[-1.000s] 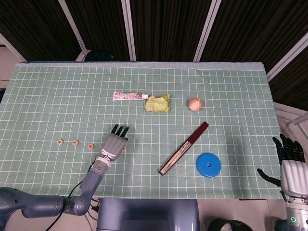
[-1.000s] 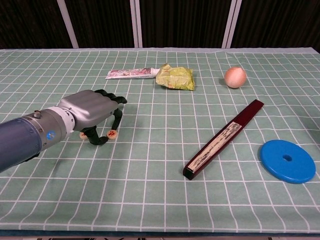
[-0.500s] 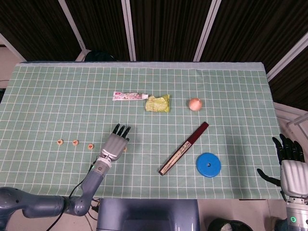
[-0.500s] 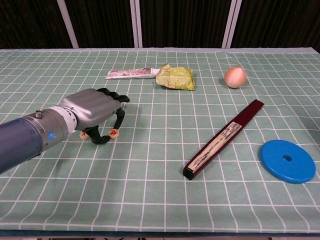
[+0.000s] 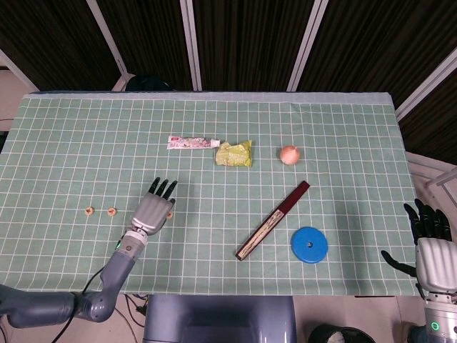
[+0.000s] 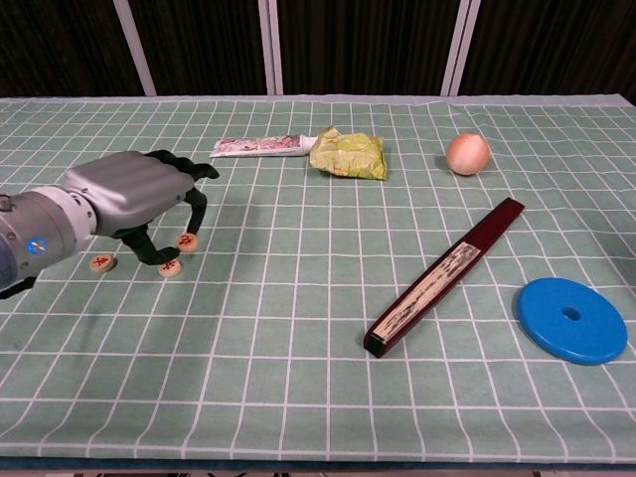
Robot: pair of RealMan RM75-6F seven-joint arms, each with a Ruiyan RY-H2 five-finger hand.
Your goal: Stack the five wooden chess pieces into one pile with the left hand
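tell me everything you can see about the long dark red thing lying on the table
The long dark red thing looks like a closed folding fan: a slim, flat stick with glossy maroon outer sides and a pale, speckled edge showing along the nearer half. It lies flat and diagonal on the green gridded cloth, near end toward the middle, far end toward the right. Nothing touches it; a blue disc lies nearby.

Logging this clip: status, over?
Left hand over chess pieces, fingers at one piece, grip unclear. Right hand open, beside table edge. Pieces unstacked. Nothing in the way.
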